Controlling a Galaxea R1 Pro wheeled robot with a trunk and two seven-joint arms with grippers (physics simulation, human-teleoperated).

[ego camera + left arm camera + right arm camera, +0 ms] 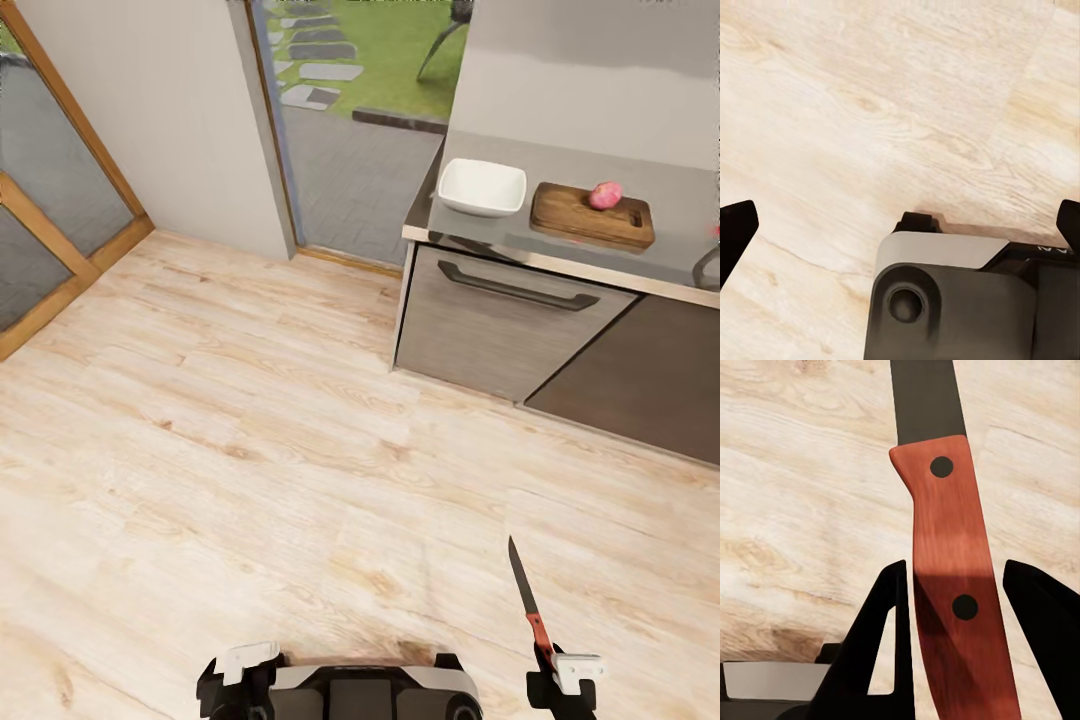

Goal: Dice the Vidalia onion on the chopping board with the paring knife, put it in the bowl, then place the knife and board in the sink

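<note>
At the upper right of the head view, the Vidalia onion (605,195) sits whole on the brown chopping board (592,217), which lies on the grey countertop (520,242). Left of the board stands the white bowl (482,187), and it looks empty. My right gripper (556,672) (958,571) is low over the floor, shut on the red handle of the paring knife (528,600) (945,547), with the dark blade pointing away from me. My left gripper (243,665) (905,210) hangs open over the floor with nothing in it. The sink basin is out of view.
Pale wood floor (250,430) stretches between me and the dark cabinet fronts (505,325). A curved grey piece (706,266) shows at the counter's right edge. An open doorway (350,120) to a paved yard lies left of the counter. My base (960,300) is below the left gripper.
</note>
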